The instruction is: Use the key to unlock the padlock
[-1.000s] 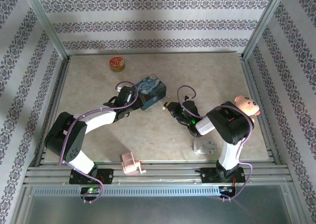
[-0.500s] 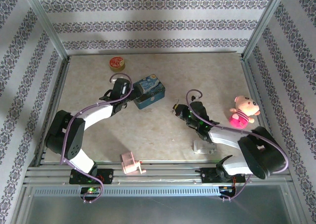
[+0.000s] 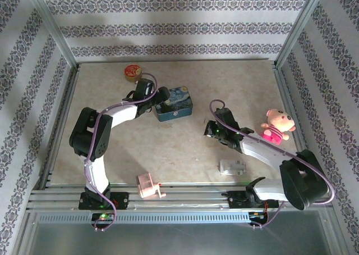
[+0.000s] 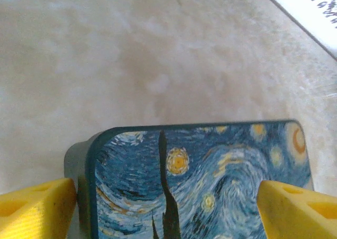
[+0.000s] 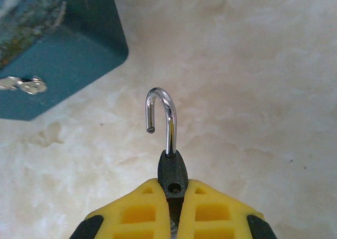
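Higher and longer than a second ago, the right arm point(image 3: 263, 148) stretches out, and the blue tin point(image 3: 175, 102) sits slightly farther. Nearest, right jaws are clamped on the padlock point(image 5: 171, 170) body above the worktop point(image 5: 253, 65); its shackle hangs free, seemingly sprung, so keep that grip steady. Beyond, a clasp sits on the tin; left jaws gape over its lid, holding nothing
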Robot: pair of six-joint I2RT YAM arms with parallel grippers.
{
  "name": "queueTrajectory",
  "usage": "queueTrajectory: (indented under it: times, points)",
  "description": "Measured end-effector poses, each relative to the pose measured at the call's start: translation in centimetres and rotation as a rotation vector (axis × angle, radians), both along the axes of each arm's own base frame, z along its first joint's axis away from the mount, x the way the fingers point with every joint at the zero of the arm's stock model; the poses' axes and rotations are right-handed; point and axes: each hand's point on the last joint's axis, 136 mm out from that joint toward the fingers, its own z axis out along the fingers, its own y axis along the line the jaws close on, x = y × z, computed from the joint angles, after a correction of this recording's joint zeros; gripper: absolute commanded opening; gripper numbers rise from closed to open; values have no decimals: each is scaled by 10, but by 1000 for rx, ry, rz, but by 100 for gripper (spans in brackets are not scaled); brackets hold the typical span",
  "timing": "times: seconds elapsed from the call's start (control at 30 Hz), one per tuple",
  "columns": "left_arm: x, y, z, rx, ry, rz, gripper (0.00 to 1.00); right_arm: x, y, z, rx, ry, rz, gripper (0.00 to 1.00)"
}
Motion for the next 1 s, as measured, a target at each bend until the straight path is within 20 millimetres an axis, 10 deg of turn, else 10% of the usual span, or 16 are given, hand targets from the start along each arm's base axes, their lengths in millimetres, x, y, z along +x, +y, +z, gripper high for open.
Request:
queueTrajectory:
  times: [0.47,1.0]
  points:
    - [24,11,17,-98,-61,-5,99,25,-12,-9,62,113,76,0]
    - [-73,109,72,-72,-192,150,99,48,-28,-36,26,231,117,25]
